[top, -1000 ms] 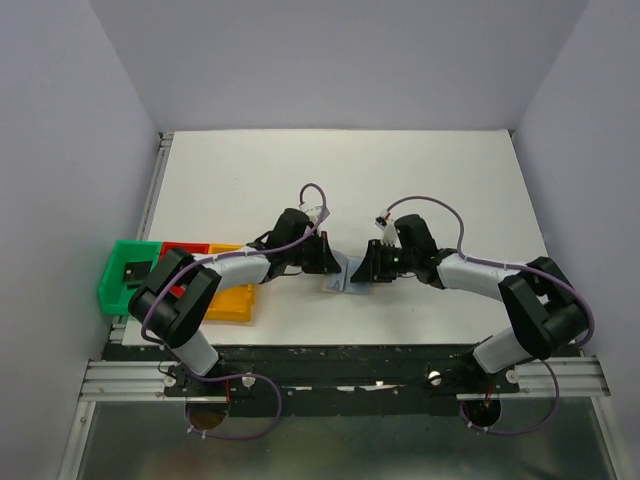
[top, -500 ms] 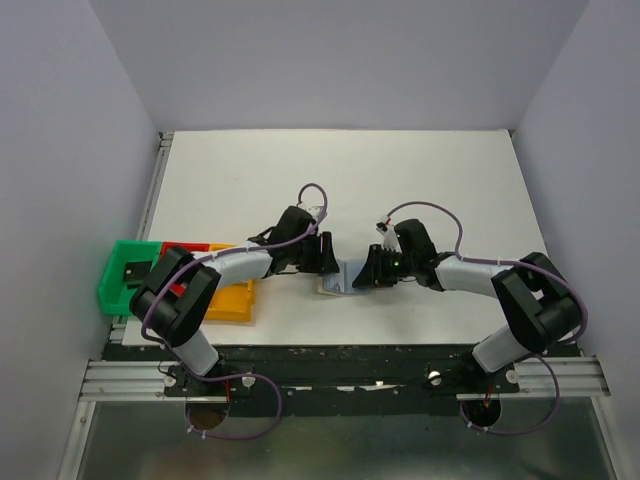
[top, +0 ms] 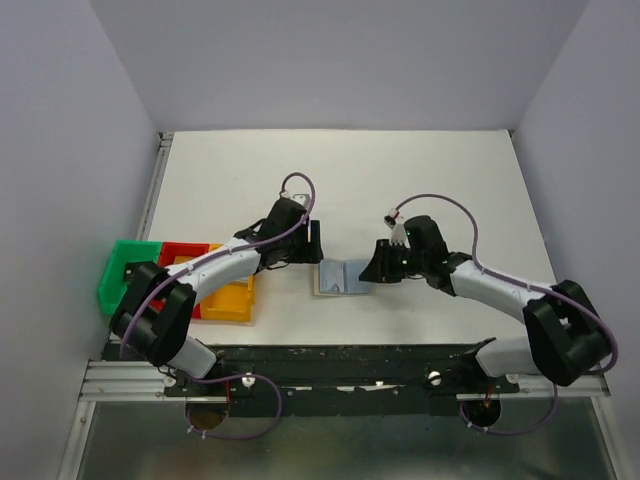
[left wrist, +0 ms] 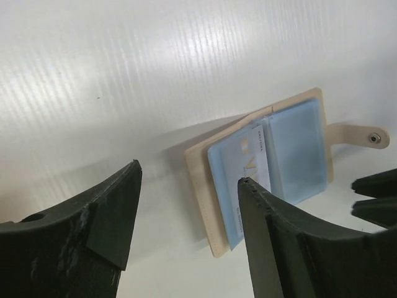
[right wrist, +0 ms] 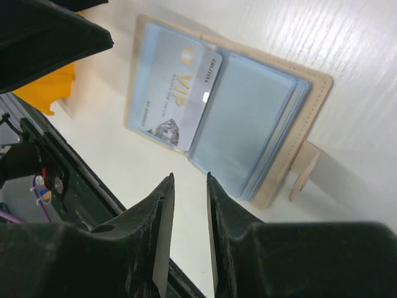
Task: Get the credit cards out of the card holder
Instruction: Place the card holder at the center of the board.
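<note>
The card holder point(top: 341, 278) lies open and flat on the white table, two light-blue panels inside a tan border. A silvery-white credit card point(right wrist: 180, 93) marked VIP sticks partway out of the left panel and reaches over the fold. In the left wrist view the same credit card point(left wrist: 256, 156) shows on the card holder point(left wrist: 299, 148). My left gripper point(top: 315, 243) hovers just beyond the holder's far left corner, open and empty point(left wrist: 189, 177). My right gripper point(top: 376, 268) sits at the holder's right edge, its jaws a narrow gap apart with nothing between them point(right wrist: 190, 177).
Green point(top: 120, 272), red point(top: 186, 250) and yellow point(top: 228, 300) plastic bins stand in a row at the table's left front edge. The holder's tan snap strap point(right wrist: 303, 169) sticks up on the right-hand side. The black front rail point(top: 340, 352) runs close behind both arms.
My left gripper has opened and drawn back from the holder toward the far left. The holder, on the table between both grippers before, now lies open flat. My right gripper has shifted a little right.
</note>
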Available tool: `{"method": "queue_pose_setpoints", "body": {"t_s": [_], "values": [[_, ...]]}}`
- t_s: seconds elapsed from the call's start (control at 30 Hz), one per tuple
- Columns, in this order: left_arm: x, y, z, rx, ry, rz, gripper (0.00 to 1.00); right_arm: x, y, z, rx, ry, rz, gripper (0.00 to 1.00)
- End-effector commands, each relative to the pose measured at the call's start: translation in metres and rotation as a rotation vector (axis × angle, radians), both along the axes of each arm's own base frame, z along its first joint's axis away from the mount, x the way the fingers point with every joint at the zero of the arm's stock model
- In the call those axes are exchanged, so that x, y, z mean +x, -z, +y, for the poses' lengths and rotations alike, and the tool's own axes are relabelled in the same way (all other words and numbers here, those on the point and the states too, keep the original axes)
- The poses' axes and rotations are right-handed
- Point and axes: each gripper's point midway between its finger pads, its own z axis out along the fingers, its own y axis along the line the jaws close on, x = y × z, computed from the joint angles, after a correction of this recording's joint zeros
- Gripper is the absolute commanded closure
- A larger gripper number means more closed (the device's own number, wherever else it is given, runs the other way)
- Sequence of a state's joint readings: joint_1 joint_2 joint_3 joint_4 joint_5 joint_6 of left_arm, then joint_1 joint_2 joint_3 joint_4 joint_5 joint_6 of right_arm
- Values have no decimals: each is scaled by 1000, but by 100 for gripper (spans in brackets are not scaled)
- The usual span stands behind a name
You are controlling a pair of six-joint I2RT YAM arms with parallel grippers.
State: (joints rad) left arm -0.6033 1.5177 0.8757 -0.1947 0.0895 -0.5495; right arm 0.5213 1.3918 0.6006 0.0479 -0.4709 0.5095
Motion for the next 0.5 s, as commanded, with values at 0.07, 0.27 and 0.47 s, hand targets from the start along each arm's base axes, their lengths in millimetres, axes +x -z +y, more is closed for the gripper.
{"method": "queue_pose_setpoints", "body": {"t_s": [0.07,0.27,0.47], "values": [[16,-50,25,43,-177,-191,20,15,-62,-22,-206,20,-305,65],[13,-87,24,-290,-347,-293,1,35,-111,-45,-486,184,-587,55],[-7,-102,-9,-618,-99,-288,5,29,-97,-18,-387,183,-416,17]]}}
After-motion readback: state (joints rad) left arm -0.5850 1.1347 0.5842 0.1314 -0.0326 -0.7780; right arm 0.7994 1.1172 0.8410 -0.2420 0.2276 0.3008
